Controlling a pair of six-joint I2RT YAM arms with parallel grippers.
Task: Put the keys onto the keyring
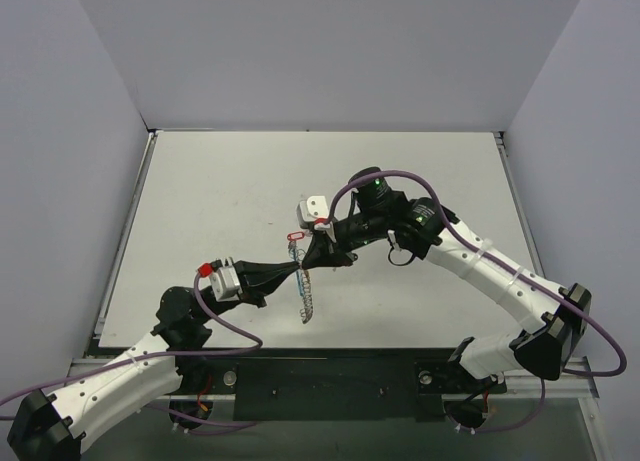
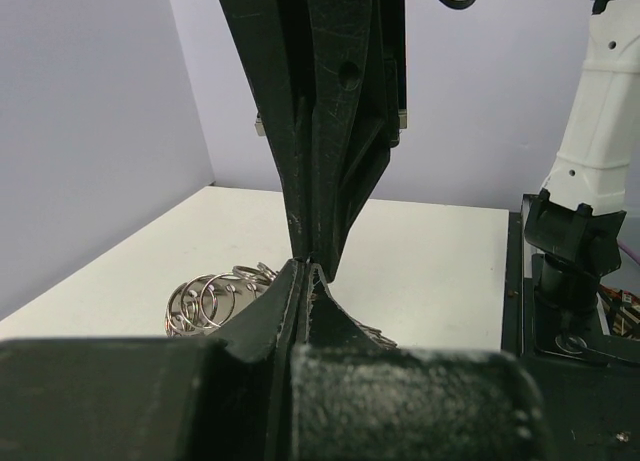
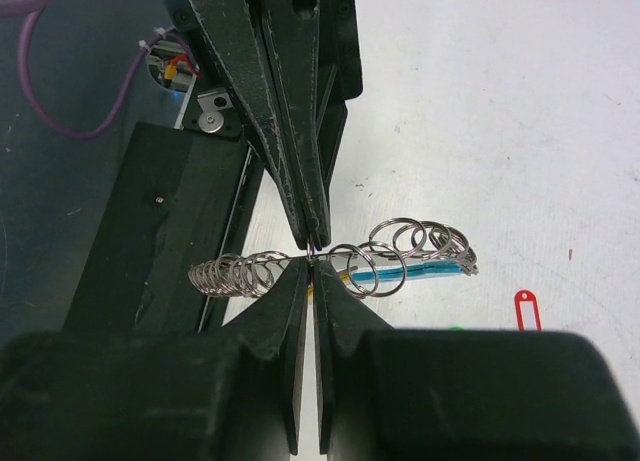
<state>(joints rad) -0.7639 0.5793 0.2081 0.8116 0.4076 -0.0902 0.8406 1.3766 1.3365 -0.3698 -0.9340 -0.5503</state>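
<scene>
The keyring (image 1: 303, 291), a long silvery coil with a blue segment (image 1: 295, 247), hangs above the table between the two arms. My left gripper (image 1: 299, 271) and right gripper (image 1: 316, 260) meet tip to tip at its wire, and both are shut on it. In the right wrist view the coil (image 3: 240, 274) runs sideways past my right gripper (image 3: 313, 262), with the blue segment (image 3: 432, 271) on the right. A bit of yellow tag (image 3: 345, 275) shows behind it. The red-tagged key (image 3: 527, 309) hangs above the table, also seen from above (image 1: 322, 222). The left wrist view shows coils (image 2: 212, 301) beside my shut left gripper (image 2: 305, 264).
A small pale grey block (image 1: 311, 208) sits on my right gripper beside the red tag. A sliver of green (image 3: 455, 328) peeks out past my right gripper's body. The dark mounting rail (image 1: 330, 381) runs along the near edge. Grey walls enclose the white table (image 1: 200, 201).
</scene>
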